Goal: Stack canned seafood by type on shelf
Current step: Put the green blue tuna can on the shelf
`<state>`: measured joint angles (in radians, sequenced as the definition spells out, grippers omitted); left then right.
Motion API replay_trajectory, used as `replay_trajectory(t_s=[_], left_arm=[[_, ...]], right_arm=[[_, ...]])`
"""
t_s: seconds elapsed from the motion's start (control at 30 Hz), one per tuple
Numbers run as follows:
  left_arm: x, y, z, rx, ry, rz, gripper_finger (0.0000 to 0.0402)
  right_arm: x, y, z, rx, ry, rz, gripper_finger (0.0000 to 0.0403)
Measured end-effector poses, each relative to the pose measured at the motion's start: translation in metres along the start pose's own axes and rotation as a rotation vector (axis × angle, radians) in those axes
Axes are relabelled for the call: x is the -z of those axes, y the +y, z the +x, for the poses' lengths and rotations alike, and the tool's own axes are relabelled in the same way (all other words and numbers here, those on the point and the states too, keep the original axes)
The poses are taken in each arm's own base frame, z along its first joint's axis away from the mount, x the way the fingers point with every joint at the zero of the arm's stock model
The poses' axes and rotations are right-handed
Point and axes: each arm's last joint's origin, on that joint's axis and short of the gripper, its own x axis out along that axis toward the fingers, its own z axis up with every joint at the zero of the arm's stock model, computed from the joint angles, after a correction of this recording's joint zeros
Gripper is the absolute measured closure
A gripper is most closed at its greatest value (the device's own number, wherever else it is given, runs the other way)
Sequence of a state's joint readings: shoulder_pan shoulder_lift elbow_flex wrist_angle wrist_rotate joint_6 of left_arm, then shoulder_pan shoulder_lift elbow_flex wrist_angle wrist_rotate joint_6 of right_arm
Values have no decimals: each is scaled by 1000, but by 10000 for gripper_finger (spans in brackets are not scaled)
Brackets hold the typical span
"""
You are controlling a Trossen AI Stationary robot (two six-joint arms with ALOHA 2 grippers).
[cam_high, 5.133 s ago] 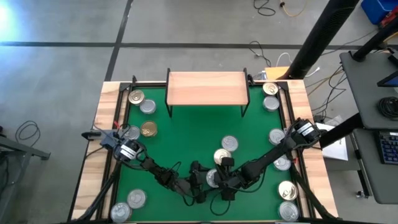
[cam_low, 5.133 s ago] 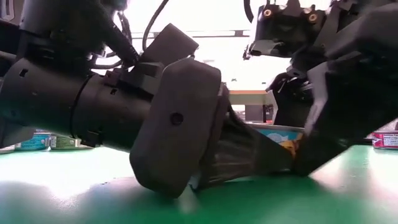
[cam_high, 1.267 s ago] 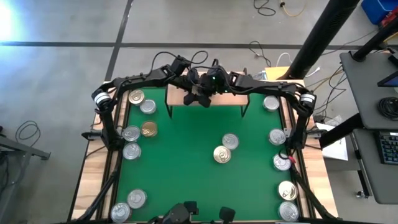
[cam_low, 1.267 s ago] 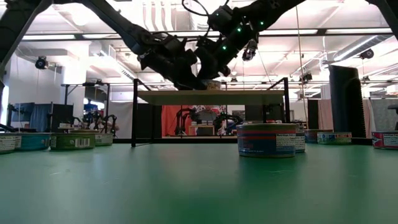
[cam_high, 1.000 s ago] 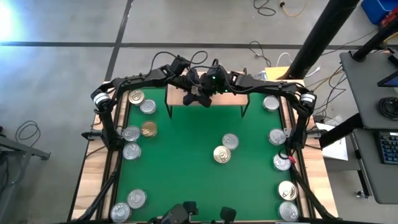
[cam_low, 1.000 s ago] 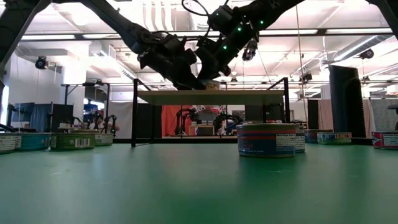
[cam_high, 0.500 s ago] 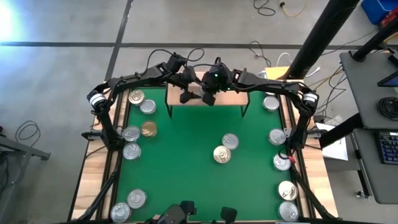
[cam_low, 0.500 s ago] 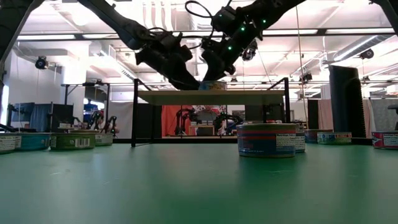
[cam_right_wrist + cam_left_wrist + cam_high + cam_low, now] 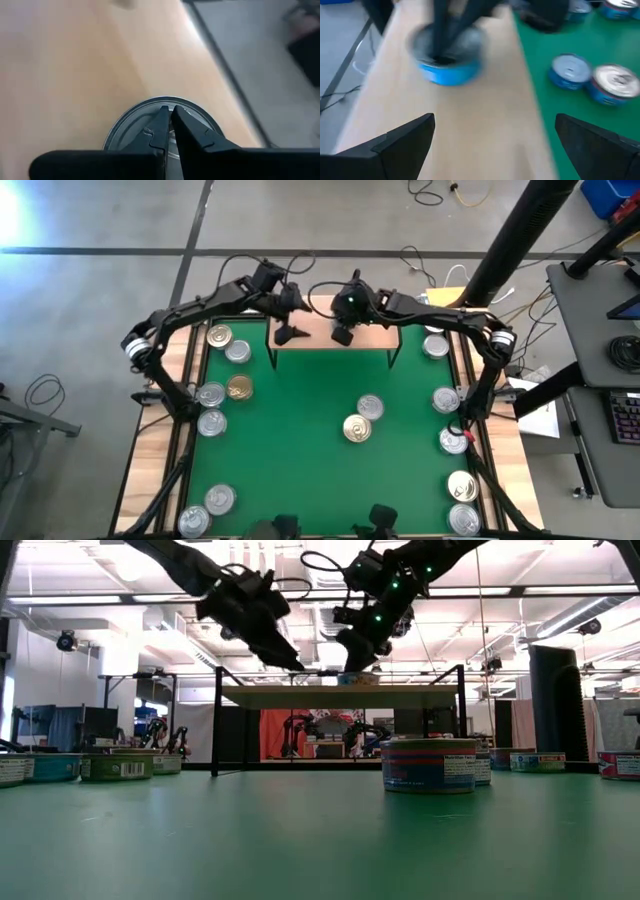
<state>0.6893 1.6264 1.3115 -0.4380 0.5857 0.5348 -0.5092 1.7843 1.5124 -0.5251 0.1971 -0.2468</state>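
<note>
Green table mat with wooden border. Shelf stands at the mat's far edge, centred; one blue-sided tin sits on its board. Loose cans on mat relative to shelf: cluster toward the near-left, pair in front, row down the right.

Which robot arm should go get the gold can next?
Probably the left. Its pincer, open, hangs over the shelf end nearest the gold can. The right pincer, shut, sits on the blue can on the shelf.
</note>
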Motion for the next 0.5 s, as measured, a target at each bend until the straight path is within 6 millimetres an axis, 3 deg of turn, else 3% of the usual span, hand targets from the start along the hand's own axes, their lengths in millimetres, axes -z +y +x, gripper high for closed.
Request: replay_trajectory(t_s=[0.13,0.3,0.5], left_arm=[[3,-36,-9,25,-54,76,3],[22,-79,-15,54,-123,151,3],[35,-118,-27,75,-245,171,3]], right_arm=[[8,-12,2,60,64,-3,381],[14,-27,4,71,92,19,381],[27,-50,6,144,181,-19,381]])
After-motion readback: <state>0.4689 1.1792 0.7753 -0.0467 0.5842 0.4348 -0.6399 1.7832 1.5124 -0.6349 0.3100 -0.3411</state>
